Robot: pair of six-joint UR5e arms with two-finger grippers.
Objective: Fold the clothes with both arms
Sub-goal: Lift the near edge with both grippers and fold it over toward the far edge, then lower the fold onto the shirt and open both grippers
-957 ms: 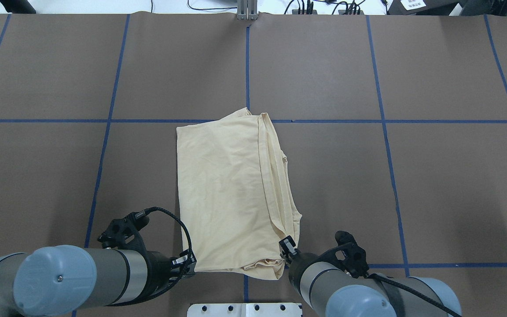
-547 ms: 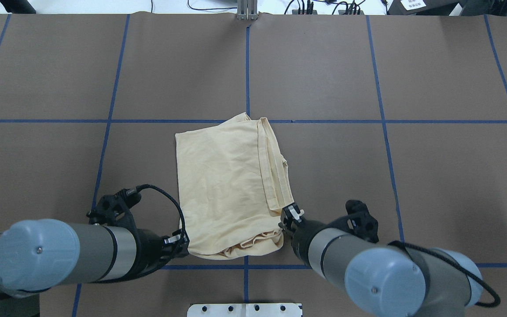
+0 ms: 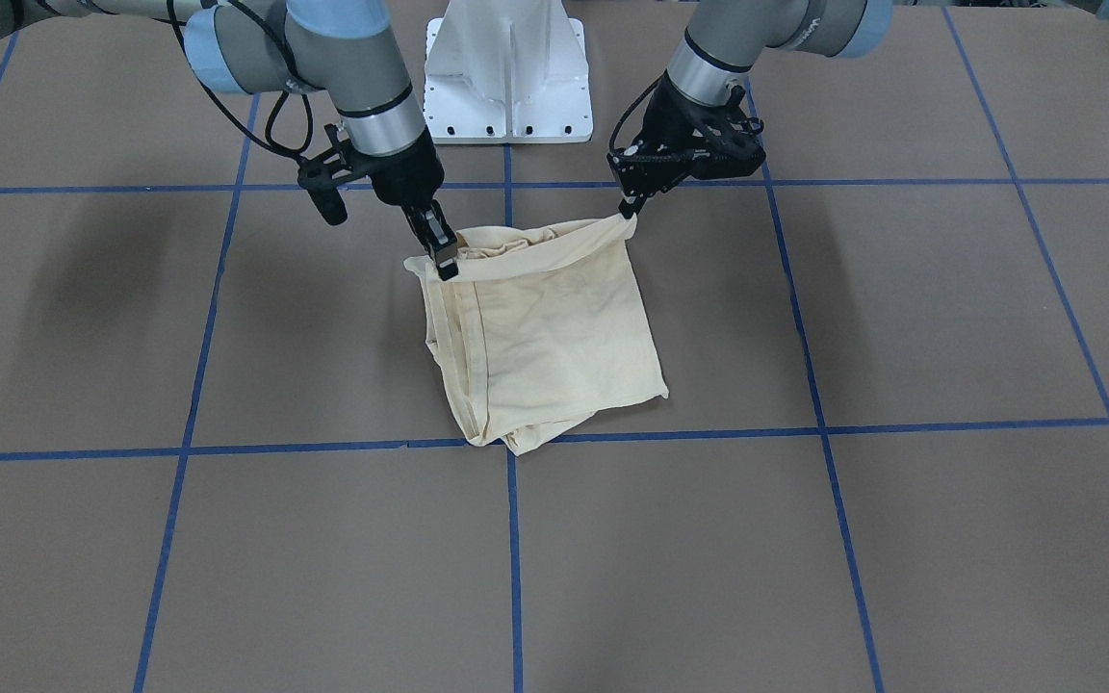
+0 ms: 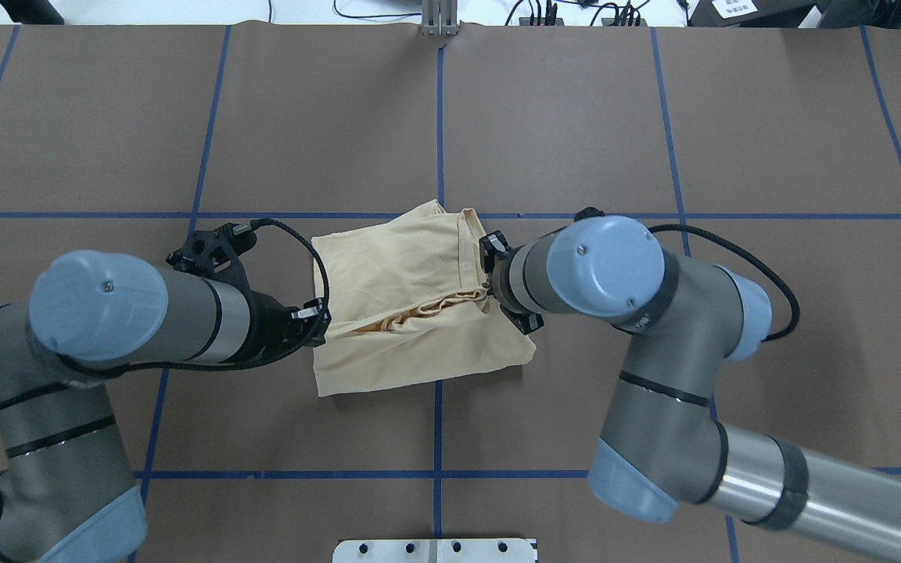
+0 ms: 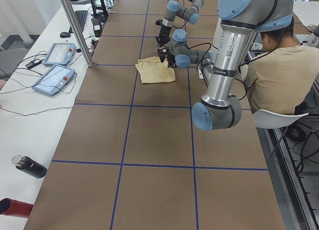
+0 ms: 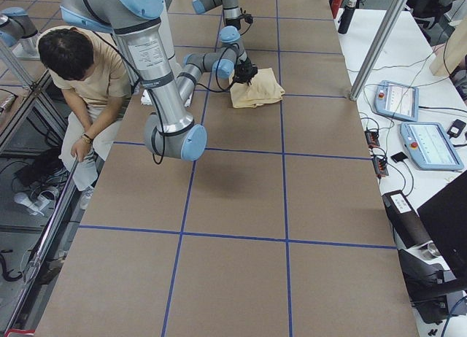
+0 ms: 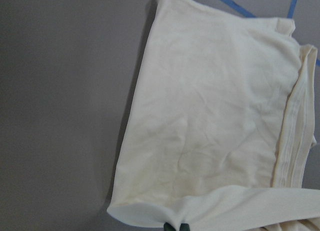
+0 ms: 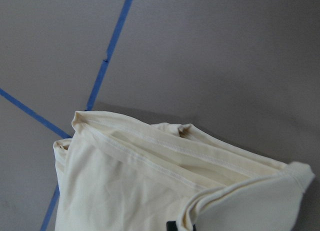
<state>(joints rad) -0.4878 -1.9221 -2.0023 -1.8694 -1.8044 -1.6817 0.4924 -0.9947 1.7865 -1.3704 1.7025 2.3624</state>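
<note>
The pale cream-yellow T-shirt [image 4: 396, 266] lies folded in the middle of the table, print hidden. Its near edge is lifted and held stretched between both grippers above the rest of the cloth. My left gripper [image 4: 319, 322] is shut on the left end of that edge; in the front-facing view the left gripper [image 3: 628, 210] is on the right. My right gripper [image 4: 488, 292] is shut on the other end, and the right gripper [image 3: 445, 262] pinches bunched layers. The shirt [image 3: 554, 337] hangs from the raised edge down to the table. Both wrist views show the shirt [image 7: 215, 116] [image 8: 150, 181] just beyond dark fingertips.
The white pedestal base [image 3: 506, 67] stands at the robot's table edge. A seated person [image 5: 279, 75] is beside the table behind the arms. Control tablets [image 5: 55, 65] and bottles [image 5: 30, 166] lie on the white side bench. Blue tape lines [image 4: 439, 117] grid the brown table cover.
Both grippers have carried the shirt's near edge up and away from the robot, over the middle of the garment. The arms have stretched out further over the table.
</note>
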